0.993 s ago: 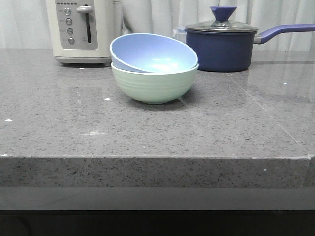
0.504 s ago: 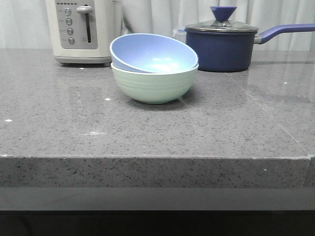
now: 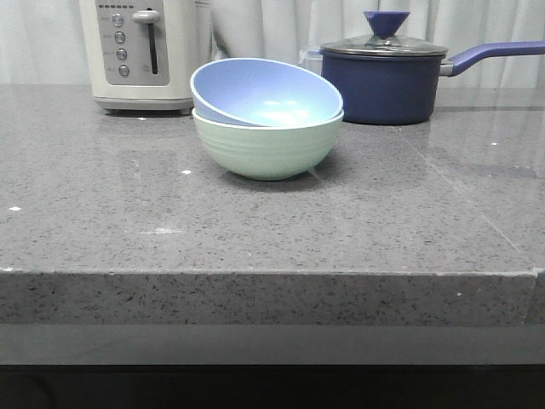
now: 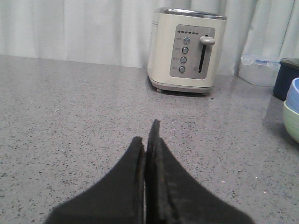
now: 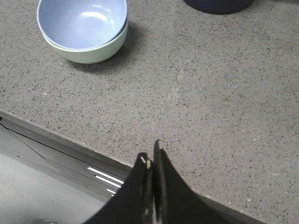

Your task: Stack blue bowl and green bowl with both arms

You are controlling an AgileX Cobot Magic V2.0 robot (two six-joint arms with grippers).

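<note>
The blue bowl [image 3: 260, 89] sits tilted inside the green bowl [image 3: 267, 149] on the grey counter, in the middle of the front view. Both show in the right wrist view, the blue bowl [image 5: 81, 21] nested in the green bowl [image 5: 91, 52]. A sliver of both bowls shows at the edge of the left wrist view [image 4: 293, 112]. My left gripper [image 4: 145, 135] is shut and empty, low over the counter, well away from the bowls. My right gripper [image 5: 150, 156] is shut and empty above the counter's front edge. Neither arm shows in the front view.
A cream toaster [image 3: 140, 51] stands at the back left, also in the left wrist view [image 4: 187, 51]. A dark navy lidded saucepan [image 3: 383, 77] stands at the back right, handle pointing right. The counter's front edge [image 3: 272, 277] drops off.
</note>
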